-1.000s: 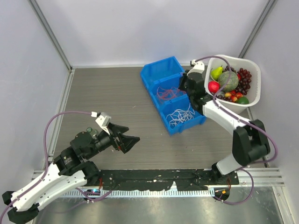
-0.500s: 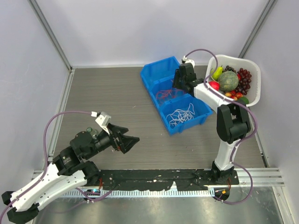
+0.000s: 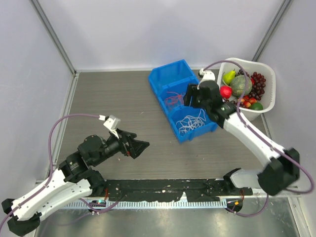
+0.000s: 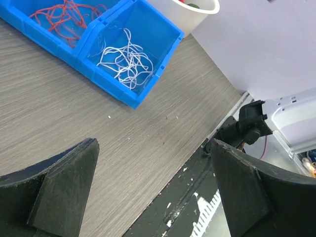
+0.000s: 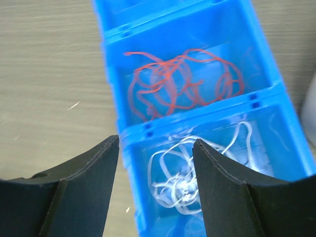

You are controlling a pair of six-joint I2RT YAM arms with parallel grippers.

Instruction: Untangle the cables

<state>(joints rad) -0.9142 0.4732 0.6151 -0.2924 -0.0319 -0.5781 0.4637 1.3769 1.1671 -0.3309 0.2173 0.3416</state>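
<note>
The cables lie in a blue bin (image 3: 157, 85) with three compartments. A curly orange-red tangle (image 3: 174, 98) (image 5: 182, 86) fills the middle compartment and a white tangle (image 3: 190, 120) (image 5: 185, 180) the near one. My right gripper (image 3: 190, 98) (image 5: 155, 140) hovers open over the wall between those two compartments, holding nothing. My left gripper (image 3: 138, 147) (image 4: 153, 143) is wide open and empty above bare table, well left of the bin. The left wrist view has the white tangle (image 4: 126, 61) and orange-red tangle (image 4: 64, 12) far ahead.
A white basket (image 3: 267, 105) of fruit stands just right of the bin, close to my right arm. The bin's far compartment (image 3: 172, 74) looks empty. The black base rail (image 3: 168, 187) runs along the table's near edge.
My right gripper has gone from shut to open, and that arm has swung over the bin, ending above the wall between the orange-red and white tangles. The left arm shifted slightly.
</note>
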